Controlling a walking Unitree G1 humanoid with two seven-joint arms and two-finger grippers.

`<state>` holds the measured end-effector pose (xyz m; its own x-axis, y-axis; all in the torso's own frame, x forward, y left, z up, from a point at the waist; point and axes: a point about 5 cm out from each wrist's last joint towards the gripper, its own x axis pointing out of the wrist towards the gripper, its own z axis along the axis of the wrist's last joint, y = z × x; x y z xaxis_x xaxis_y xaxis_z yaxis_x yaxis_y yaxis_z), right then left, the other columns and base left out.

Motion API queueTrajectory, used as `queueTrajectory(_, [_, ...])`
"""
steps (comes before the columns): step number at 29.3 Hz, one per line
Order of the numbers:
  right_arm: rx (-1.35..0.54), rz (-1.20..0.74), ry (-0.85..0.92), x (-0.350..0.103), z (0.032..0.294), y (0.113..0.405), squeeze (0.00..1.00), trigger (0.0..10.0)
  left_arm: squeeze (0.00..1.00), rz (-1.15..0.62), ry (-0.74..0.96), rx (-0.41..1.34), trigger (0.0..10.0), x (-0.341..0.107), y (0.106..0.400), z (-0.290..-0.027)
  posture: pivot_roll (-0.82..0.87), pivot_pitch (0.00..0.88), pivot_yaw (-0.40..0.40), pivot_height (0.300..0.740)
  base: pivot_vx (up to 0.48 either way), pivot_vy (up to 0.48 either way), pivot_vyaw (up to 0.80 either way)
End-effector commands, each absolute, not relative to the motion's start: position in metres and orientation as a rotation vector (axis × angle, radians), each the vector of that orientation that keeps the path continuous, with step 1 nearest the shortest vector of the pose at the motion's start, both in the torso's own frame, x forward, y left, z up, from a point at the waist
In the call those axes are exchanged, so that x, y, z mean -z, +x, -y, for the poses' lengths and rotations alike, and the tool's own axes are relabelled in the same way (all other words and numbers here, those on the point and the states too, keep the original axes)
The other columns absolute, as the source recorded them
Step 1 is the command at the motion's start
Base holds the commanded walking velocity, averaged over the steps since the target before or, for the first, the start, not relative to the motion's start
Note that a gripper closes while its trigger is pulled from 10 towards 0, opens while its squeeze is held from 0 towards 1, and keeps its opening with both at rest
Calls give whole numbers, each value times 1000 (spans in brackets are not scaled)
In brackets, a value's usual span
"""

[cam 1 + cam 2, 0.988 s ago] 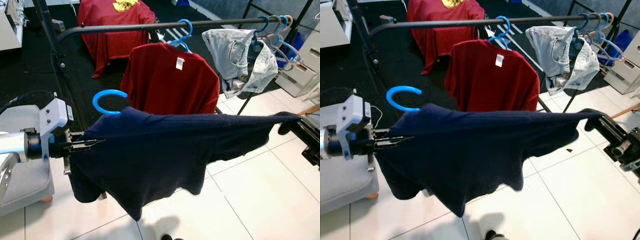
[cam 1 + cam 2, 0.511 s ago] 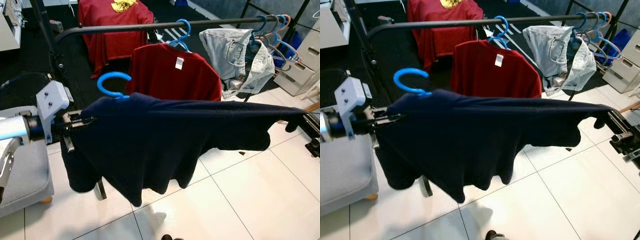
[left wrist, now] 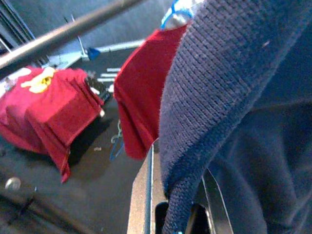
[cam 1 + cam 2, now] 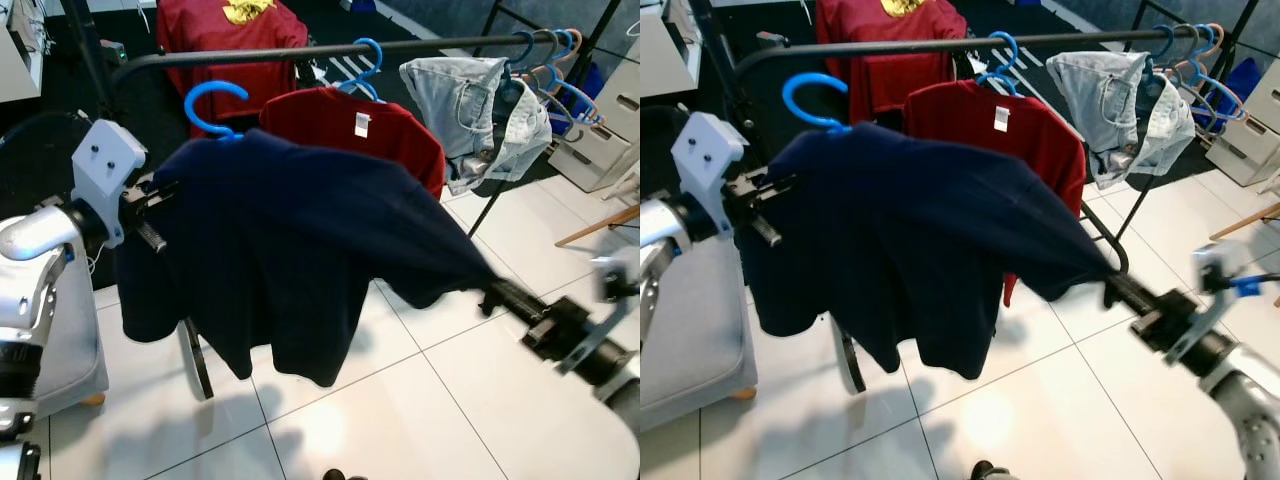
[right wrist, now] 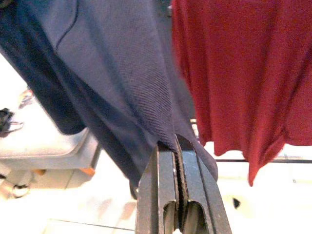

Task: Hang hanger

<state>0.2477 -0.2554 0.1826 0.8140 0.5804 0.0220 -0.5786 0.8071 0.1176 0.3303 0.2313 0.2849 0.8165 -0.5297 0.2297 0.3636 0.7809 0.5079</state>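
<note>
A navy sweater (image 4: pixel 290 230) hangs on a blue hanger whose hook (image 4: pixel 212 86) stands just below the black rail (image 4: pixel 300 52). My left gripper (image 4: pixel 165 188) is shut on the sweater's high left shoulder; the left wrist view has navy knit (image 3: pixel 195 122) pinched between its fingers. My right gripper (image 4: pixel 490 295) is shut on the low right sleeve end, with the cloth (image 5: pixel 122 73) clamped at its fingertips (image 5: pixel 176 146). The sweater slopes down from left to right. The hanger's body is hidden under the cloth.
On the rail hang a red T-shirt (image 4: pixel 385 140) on a blue hanger and a pale denim garment (image 4: pixel 470 100), with several bare hangers (image 4: pixel 555 60) at its right end. A grey seat (image 4: pixel 60 340) stands at left, white drawers (image 4: pixel 600 140) at right, a red-draped table (image 4: pixel 220 40) behind.
My left gripper has risen, lifting the hanger hook close to the rail. My right gripper has dropped and swung inward, so the sweater now hangs tilted instead of stretched level.
</note>
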Motion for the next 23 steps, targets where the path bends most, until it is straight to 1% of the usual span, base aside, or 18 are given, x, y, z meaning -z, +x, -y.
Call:
queueTrajectory(1, [-647,-48,119,-178,244,248,0,0,0,486,407,541,10000,-301,326,-214,30,177,-49,740,0,0,0])
queueTrajectory(2, [-651,-49,118,-178,240,250,0,0,0,507,398,579,10000,-302,324,-206,30,177,-49,740,0,0,0])
queueTrajectory(3, [-625,-46,104,-179,242,253,0,0,0,513,399,612,10000,-301,322,-202,29,177,-49,740,0,0,0])
queueTrajectory(5, [-603,-43,94,-179,244,255,0,0,0,513,401,631,10000,-300,321,-201,29,177,-49,740,0,0,0])
queueTrajectory(6, [-551,-43,89,-179,251,257,0,1569,0,507,422,655,10000,-299,320,-202,29,177,-49,740,0,0,0])
queueTrajectory(7, [-478,-40,84,-181,262,260,0,10000,0,498,456,682,10000,-298,317,-204,29,180,-50,740,0,0,0])
queueTrajectory(8, [-410,-32,88,-183,272,263,0,10000,0,488,486,709,10000,-296,315,-205,29,180,-50,740,0,0,0])
queueTrajectory(9, [-410,-32,88,-183,272,263,0,10000,0,488,486,709,10000,-296,315,-205,29,180,-50,740,0,0,0])
queueTrajectory(10, [-324,3,111,-189,285,265,1000,10000,0,474,525,733,10000,-295,312,-206,30,181,-50,740,0,0,0])
queueTrajectory(11, [-324,3,111,-189,285,265,1000,10000,0,474,525,733,10000,-295,312,-206,30,181,-50,740,0,0,0])
queueTrajectory(12, [-282,38,126,-195,293,266,1000,10000,0,463,553,748,10000,-294,311,-206,30,182,-50,740,0,0,0])
queueTrajectory(14, [-274,70,142,-201,298,264,1000,10000,0,452,577,758,10000,-293,310,-207,30,182,-49,740,0,0,0])
queueTrajectory(15, [-317,107,156,-209,297,260,1000,10000,0,439,604,767,10000,-292,309,-207,31,184,-49,740,0,0,0])
queueTrajectory(18, [-555,162,118,-224,288,237,1000,10000,0,416,643,805,10000,-290,306,-205,32,185,-50,740,0,0,0])
queueTrajectory(19, [-555,162,118,-224,288,237,1000,10000,0,416,643,805,10000,-290,306,-205,32,185,-50,740,0,0,0])
queueTrajectory(21, [-645,194,113,-233,290,223,1000,10000,0,420,651,833,10000,-291,304,-202,32,185,-50,740,0,0,0])
queueTrajectory(22, [-645,194,113,-233,290,223,1000,10000,0,420,651,833,10000,-291,304,-202,32,185,-50,740,0,0,0])
queueTrajectory(23, [-657,235,122,-242,293,217,1000,10000,0,427,651,852,10000,-291,303,-199,29,185,-52,740,0,0,0])
